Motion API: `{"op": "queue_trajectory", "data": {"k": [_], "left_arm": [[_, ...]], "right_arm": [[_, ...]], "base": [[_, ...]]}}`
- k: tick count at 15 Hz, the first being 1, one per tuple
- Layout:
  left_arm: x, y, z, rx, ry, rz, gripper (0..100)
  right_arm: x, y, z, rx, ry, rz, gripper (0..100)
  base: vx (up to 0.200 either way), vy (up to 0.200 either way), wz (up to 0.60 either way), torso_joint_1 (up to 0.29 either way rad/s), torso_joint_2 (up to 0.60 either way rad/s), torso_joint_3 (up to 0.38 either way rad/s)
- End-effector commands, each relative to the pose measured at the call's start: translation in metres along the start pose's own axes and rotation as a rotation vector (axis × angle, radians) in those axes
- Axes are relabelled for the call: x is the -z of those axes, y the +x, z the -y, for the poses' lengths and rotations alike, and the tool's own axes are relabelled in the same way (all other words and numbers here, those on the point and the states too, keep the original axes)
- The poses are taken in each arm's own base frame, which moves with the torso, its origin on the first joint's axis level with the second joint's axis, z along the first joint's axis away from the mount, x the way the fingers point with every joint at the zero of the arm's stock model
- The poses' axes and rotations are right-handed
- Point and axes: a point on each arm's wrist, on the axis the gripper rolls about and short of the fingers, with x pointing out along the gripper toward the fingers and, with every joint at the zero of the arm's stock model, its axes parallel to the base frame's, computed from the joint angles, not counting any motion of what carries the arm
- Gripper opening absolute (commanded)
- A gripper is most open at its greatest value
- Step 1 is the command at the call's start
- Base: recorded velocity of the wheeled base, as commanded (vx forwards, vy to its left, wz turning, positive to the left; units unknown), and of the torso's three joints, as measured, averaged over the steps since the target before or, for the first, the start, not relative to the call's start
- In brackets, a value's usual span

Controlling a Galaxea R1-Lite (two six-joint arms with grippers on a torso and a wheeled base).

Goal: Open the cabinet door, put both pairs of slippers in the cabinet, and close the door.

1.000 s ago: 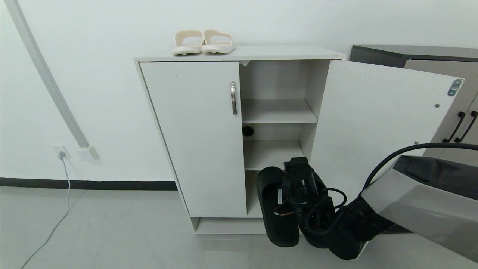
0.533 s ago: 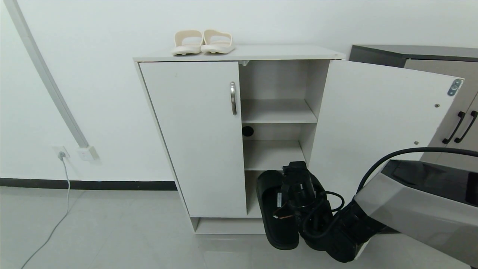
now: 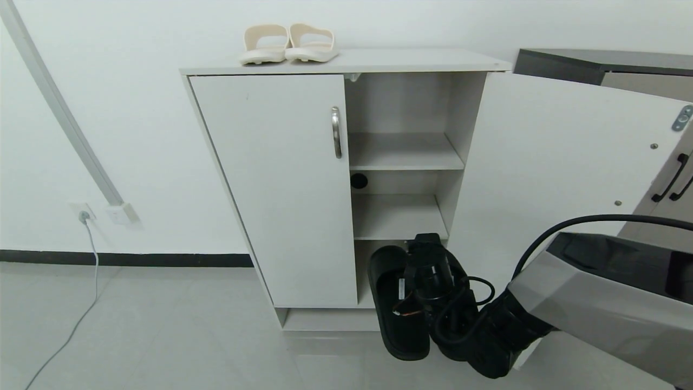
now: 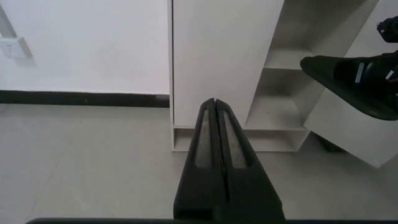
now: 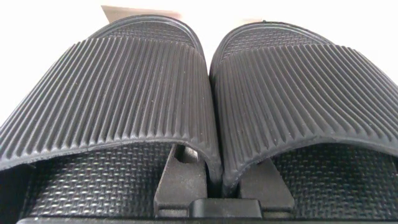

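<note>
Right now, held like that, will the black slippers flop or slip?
Probably light: the black slippers hang from one pinch without sagging. Likely bendy foam or rubber, yet ribbed straps and textured footbeds should resist slipping between the fingers.

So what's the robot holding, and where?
The right gripper pinches the black slippers together by their touching inner edges; the left gripper holds nothing.

the right gripper's (image 5: 221, 180) fingertips vanish under the straps of the black slippers (image 5: 124, 87) it pinches, the slippers hide most of the cabinet's (image 3: 346, 60) bottom compartment, its closed left door (image 3: 276, 189) covers that half, and its open right door (image 3: 563, 173) is cut off at the head view's edge.
</note>
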Motion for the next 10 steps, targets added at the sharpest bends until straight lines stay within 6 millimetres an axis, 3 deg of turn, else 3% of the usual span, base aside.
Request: {"op": "queue_trajectory", "data": {"k": [1, 10], "left_arm": [[0.000, 0.000, 0.000, -0.001, -0.001, -0.002, 0], [0.000, 0.000, 0.000, -0.001, -0.001, -0.003, 0]], "right_arm": [[0.000, 0.006, -0.005, -0.003, -0.003, 0.010, 0], [0.009, 0.022, -0.011, -0.010, -0.049, 0.082, 0]], "base": [[0.000, 0.000, 0.00, 0.002, 0.00, -0.193], [0.000, 0.000, 0.00, 0.002, 0.00, -0.198]]}}
